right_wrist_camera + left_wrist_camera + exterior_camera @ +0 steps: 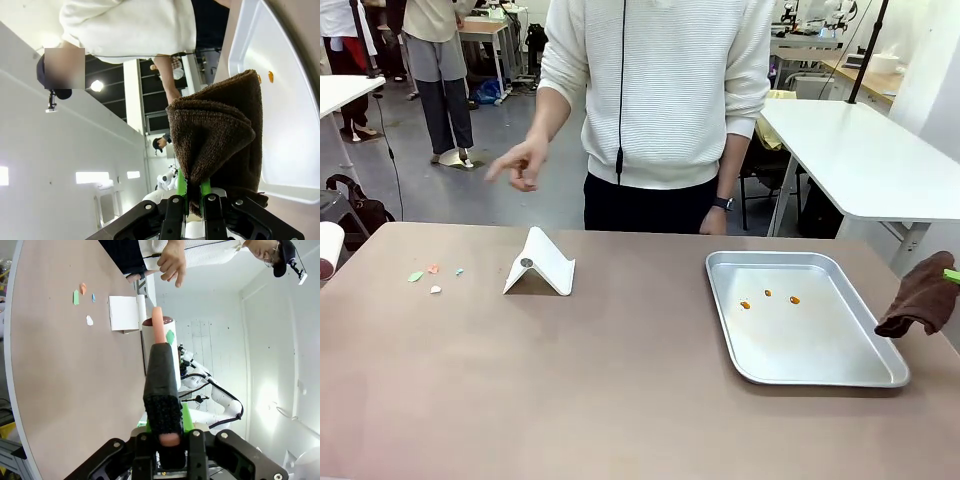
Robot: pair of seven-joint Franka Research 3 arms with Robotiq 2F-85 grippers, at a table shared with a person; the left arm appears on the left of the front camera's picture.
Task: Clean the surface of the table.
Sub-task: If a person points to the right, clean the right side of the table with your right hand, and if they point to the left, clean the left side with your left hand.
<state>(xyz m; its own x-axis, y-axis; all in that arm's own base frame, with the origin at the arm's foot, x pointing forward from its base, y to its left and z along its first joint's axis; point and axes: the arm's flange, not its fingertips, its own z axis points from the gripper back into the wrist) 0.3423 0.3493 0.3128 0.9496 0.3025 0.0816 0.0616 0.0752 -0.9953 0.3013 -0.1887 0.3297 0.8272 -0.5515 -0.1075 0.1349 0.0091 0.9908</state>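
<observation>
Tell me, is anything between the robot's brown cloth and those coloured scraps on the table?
Yes: the rectangular silver metal tray and the white folded stand both lie on the brown table between them.

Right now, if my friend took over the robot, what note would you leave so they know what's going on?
Left pincer: shut on a black-handled tool with a white roller tip, at the left edge of the table.
Right pincer: shut on a brown cloth, held up near the right edge, beside the metal tray.
On the table: small coloured scraps lie far left, next to a white folded stand. Three orange bits sit in the tray.
Person's hand hovers above the far edge.
Done: no cleaning visible yet.
Left: probably clearing the scraps and wiping the top.
</observation>
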